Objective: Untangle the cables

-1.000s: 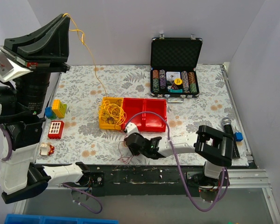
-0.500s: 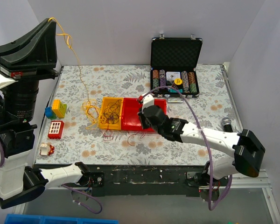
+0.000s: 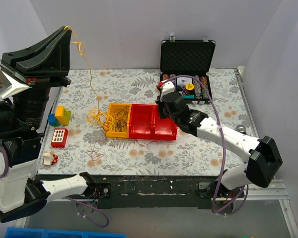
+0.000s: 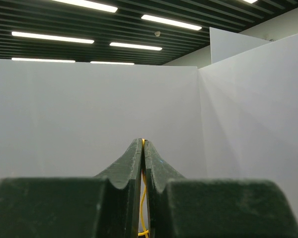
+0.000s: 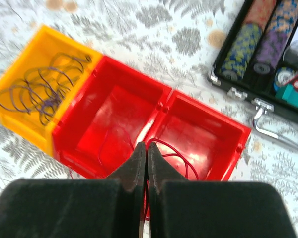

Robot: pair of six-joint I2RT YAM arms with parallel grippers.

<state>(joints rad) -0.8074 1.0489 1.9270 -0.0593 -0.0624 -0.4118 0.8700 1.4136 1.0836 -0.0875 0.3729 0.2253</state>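
My left gripper point(image 3: 67, 29) is raised high at the far left, shut on a yellow cable point(image 3: 89, 79). The strand shows between its fingers in the left wrist view point(image 4: 142, 198). That cable hangs down to a loose yellow pile point(image 3: 97, 119) left of the yellow bin point(image 3: 111, 133). A dark purple cable point(image 3: 120, 118) lies coiled in the yellow bin point(image 5: 20, 114). My right gripper point(image 3: 164, 111) hovers over the red bin point(image 3: 154, 134), shut on a red cable point(image 5: 188, 158) that loops in the bin's right compartment. A thin reddish strand point(image 3: 94, 151) lies on the table.
An open poker chip case point(image 3: 186, 59) stands behind the bins, close to my right wrist. Toy blocks point(image 3: 62, 115) and a red block point(image 3: 59, 137) sit at the left. A microphone point(image 3: 241, 130) lies at the right, partly behind my right arm.
My right gripper has moved from the table's front edge up over the red bin and back toward the case, trailing the red cable. The yellow cable came out of the yellow bin to its left.
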